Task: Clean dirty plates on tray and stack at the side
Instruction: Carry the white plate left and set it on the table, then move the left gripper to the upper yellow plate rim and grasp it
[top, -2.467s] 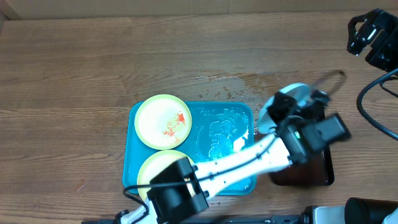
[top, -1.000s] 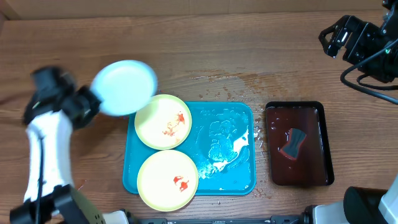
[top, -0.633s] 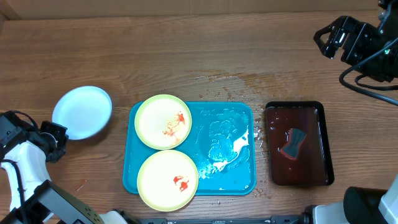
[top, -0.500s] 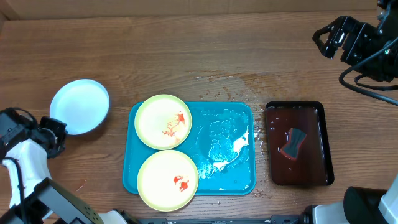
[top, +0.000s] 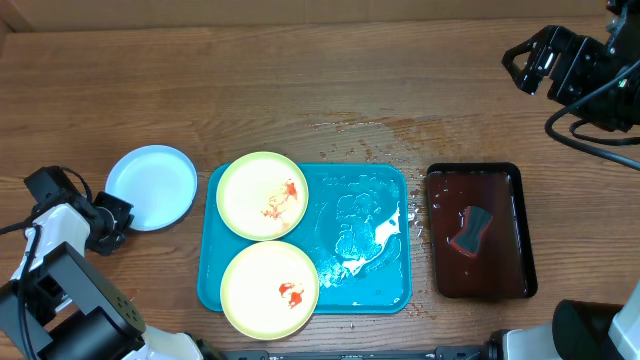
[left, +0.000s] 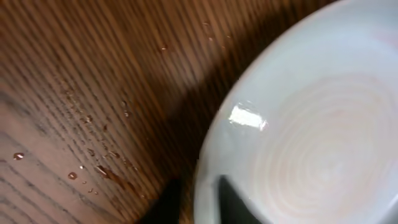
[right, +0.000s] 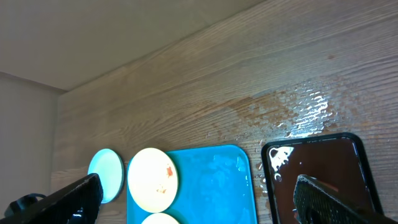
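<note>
The pale blue-white plate (top: 152, 187) is over the wood just left of the turquoise tray (top: 362, 235). My left gripper (top: 110, 222) is starting to open at its lower left rim. In the left wrist view the plate (left: 311, 124) fills the right side, with its rim between my two dark fingers (left: 202, 202) and a shadow beneath it. Two pale yellow plates lie on the tray's left half, one at the back (top: 263, 195) and one at the front (top: 270, 289), both with red smears. My right gripper (top: 535, 62) is open and empty at the far right back.
A dark brown-red tray (top: 478, 185) right of the turquoise tray holds liquid and a dark sponge (top: 471, 230). Water wets the wood behind the two trays (top: 365, 135). The turquoise tray's right half is wet and foamy. The right wrist view shows both trays (right: 211, 180) from high up.
The left arm swung the blue-white plate from the dark tray across to the far left, then brought it right, nearer the turquoise tray. The right arm has hardly moved.
</note>
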